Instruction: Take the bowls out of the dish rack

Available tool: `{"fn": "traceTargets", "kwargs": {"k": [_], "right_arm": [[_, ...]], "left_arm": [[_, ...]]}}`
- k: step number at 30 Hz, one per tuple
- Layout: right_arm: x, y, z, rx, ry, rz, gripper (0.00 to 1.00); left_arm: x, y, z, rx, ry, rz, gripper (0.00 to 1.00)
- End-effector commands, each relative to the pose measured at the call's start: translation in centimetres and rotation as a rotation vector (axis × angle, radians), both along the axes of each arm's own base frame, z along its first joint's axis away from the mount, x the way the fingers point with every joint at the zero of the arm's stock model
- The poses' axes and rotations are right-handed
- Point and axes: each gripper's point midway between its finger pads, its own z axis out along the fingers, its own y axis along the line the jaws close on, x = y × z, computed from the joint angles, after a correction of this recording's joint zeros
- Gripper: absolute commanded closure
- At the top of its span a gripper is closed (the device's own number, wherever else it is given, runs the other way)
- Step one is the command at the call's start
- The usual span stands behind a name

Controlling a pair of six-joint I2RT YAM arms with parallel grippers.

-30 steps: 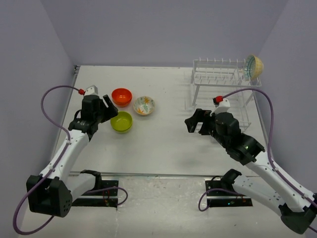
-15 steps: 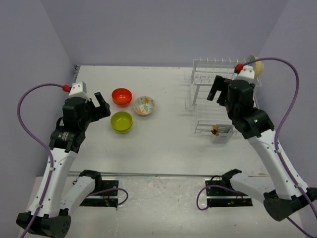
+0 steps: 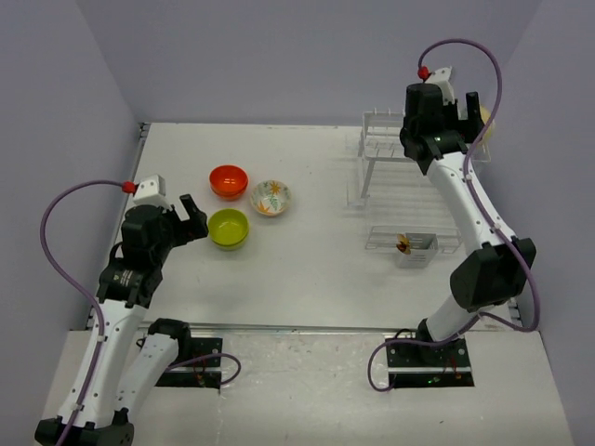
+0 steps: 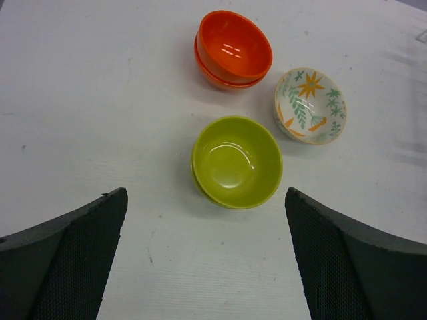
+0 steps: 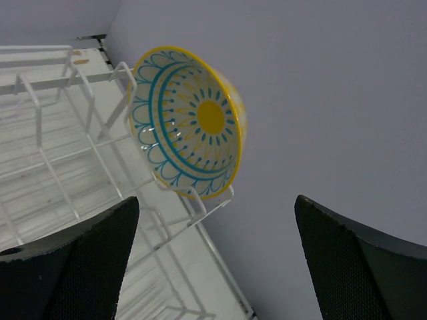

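On the table stand two stacked orange bowls (image 3: 228,181) (image 4: 232,49), two stacked lime green bowls (image 3: 228,229) (image 4: 237,161) and a white floral bowl (image 3: 271,197) (image 4: 311,105). A beige bowl (image 3: 483,125), blue and yellow inside (image 5: 190,120), stands on edge between prongs at the right end of the white wire dish rack (image 3: 390,149) (image 5: 60,133). My left gripper (image 3: 191,216) (image 4: 205,197) is open and empty, just short of the green bowls. My right gripper (image 3: 462,119) (image 5: 217,200) is open and empty, close to the beige bowl.
A small cutlery basket (image 3: 414,246) with something brown in it sits on the table in front of the rack. Purple walls close in the table at the back and both sides; the right wall is right behind the beige bowl.
My right arm has swung from the middle of the table up to the rack's top right end. My left arm has drawn back from the bowls toward the near left.
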Motion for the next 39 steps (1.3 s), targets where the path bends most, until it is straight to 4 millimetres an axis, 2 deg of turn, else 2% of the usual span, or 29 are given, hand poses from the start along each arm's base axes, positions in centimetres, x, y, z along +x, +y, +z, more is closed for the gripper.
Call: {"fn": "traceTargets", "kwargs": {"k": [1,2,7,13,16,26,29,32,36,39], "right_arm": [[-0.4,-2.0,4.5,-0.128,-0.017,-0.088,0.01],[0.1,-2.0,5.5,-0.131,-0.073,-0.089,0.02],[1.2,-3.3,6.6,-0.247,-0.049,-0.113,0.05],[2.8,-5.3,4.9,-0.263,-0.017,-0.131,0.18],[3.4,-6.1,3.8,-0.263,-0.014,-0.127,0.2],[5.1,-6.7,1.2,-0.212,-0.01,-0.102,0.24],[5.7,-6.7,-0.2,-0.196,0.01,-0.103,0.32],[6.0,-6.8,-1.1,-0.209,0.033,-0.124,0.46],[5.7,-7.2,-1.0,-0.257,0.054,-0.158,0.67],[5.3,-7.3,-0.5,-0.276,0.048,-0.17,0.76]], "left_arm": [[0.6,-1.1,0.6,-0.002,-0.039,-0.068,0.0],[0.6,-1.2,0.5,-0.002,-0.037,-0.073,0.0],[0.6,-1.5,0.5,-0.004,-0.037,-0.087,0.0],[1.0,-1.6,-0.4,0.002,0.003,-0.089,0.0],[1.1,-1.6,-0.7,0.006,0.018,-0.085,0.0],[1.1,-1.3,-0.6,0.009,0.012,-0.07,0.0],[1.1,-1.4,-0.4,0.008,0.006,-0.073,0.0],[1.0,-1.3,-0.3,0.007,-0.003,-0.073,0.0],[0.9,-1.3,0.0,0.006,-0.013,-0.075,0.0],[1.0,-1.4,0.1,0.005,-0.015,-0.076,0.0]]}}
